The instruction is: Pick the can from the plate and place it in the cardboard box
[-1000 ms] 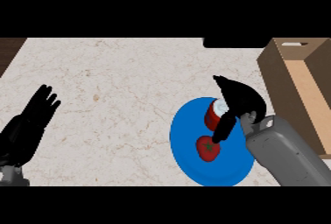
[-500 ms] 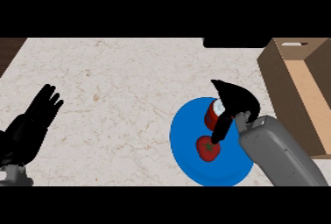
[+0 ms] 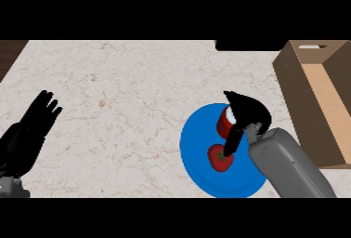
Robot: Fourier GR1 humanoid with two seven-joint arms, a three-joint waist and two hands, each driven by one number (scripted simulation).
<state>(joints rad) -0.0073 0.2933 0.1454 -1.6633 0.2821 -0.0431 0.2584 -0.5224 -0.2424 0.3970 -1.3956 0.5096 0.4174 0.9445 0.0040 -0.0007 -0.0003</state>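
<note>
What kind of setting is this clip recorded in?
Most likely a kitchen counter: a pale marbled stone top carries a blue plate with a red can and a tomato-like item. A cardboard box sits open at the right.

Right forearm (image 3: 291, 167): smooth grey casing, boxy with rounded corners, seen at 5 o'clock of view. Right hand (image 3: 248, 114): matte black throughout, slender tapered fingers (image 3: 231, 142). Left hand (image 3: 27, 135): same matte black, seen at 8 o'clock. Small grey patch of left forearm (image 3: 12, 186) at lower edge. No markings, cables or screws made out.
</note>
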